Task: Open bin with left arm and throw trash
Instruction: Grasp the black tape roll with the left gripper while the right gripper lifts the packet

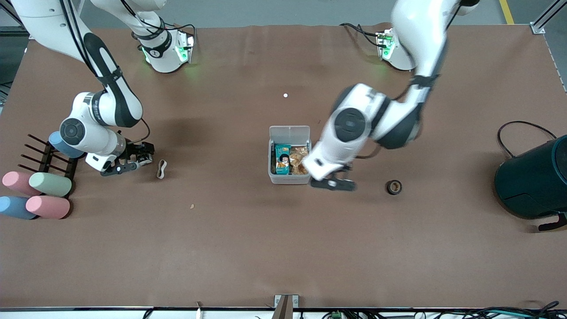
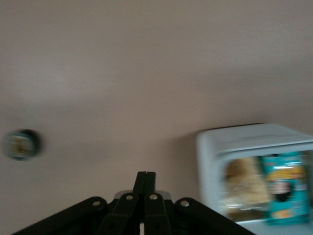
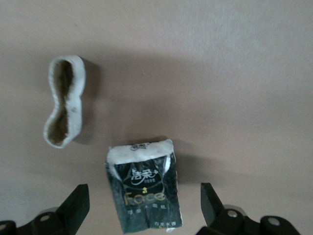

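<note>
Bin [image 1: 289, 177] lid up, snack packets inside, left gripper [image 2: 145, 182] closed beside it, right gripper [image 3: 142, 205] spread over black wrapper [image 3: 145, 192].

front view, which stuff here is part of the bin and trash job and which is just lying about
Part of the job:
white bin, lid open
black wrapper, between the open right gripper fingers
tan rubber-band loop
black tape ring
left gripper, shut, beside the bin

Just lying about:
pastel cups
black rack
dark teal container
tiny white dot
</note>
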You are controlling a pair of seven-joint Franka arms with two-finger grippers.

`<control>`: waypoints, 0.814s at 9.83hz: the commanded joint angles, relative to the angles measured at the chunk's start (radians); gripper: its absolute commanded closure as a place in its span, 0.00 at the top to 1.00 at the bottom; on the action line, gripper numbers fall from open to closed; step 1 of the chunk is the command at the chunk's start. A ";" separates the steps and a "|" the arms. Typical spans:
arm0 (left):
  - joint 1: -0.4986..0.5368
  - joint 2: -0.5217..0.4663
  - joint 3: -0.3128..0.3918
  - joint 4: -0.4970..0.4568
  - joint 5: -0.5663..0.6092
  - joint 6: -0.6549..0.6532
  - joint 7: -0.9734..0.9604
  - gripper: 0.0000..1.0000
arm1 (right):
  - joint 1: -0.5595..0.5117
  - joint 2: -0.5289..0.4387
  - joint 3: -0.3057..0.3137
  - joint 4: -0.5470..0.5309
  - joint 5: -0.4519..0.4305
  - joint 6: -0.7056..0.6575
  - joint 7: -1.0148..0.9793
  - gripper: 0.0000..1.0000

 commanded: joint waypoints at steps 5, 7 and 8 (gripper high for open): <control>0.248 -0.036 -0.008 -0.431 0.073 0.391 0.352 1.00 | -0.024 0.020 0.010 -0.001 -0.013 -0.051 -0.009 0.01; 0.278 -0.036 -0.008 -0.548 0.099 0.551 0.377 1.00 | -0.018 -0.021 0.023 0.044 0.007 -0.099 0.017 0.00; 0.283 -0.034 -0.008 -0.587 0.099 0.597 0.378 1.00 | -0.006 -0.061 0.066 0.172 0.080 -0.266 0.078 0.00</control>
